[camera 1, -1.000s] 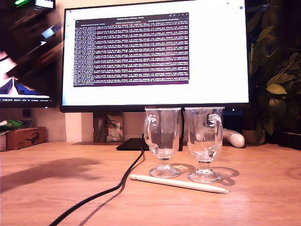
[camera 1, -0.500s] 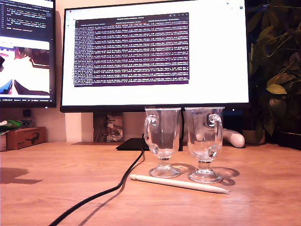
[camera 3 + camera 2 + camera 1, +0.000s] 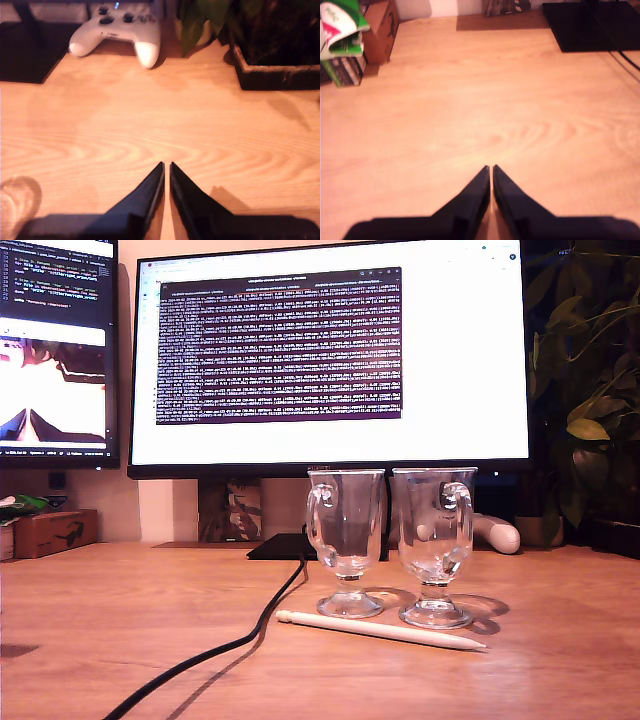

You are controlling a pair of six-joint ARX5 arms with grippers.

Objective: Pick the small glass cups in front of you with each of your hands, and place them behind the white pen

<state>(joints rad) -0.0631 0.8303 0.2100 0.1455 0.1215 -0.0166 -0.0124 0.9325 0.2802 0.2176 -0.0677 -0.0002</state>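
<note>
Left to right across the exterior view, two glass cups stand upright side by side on the wooden worktop [image 3: 120, 610], first cup [image 3: 346, 540] then second cup [image 3: 435, 545], both just behind the white pen [image 3: 380, 630]. Over bare wood, my first hand [image 3: 491, 170] has its tips nearly touching, holding nothing; my second hand [image 3: 166, 166] likewise.

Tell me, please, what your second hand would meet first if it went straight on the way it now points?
Probably nothing near: my second hand, shut, points over bare wooden desk. Farther along that line lies the white game controller, likely the first thing met, though depth is unclear.
</note>
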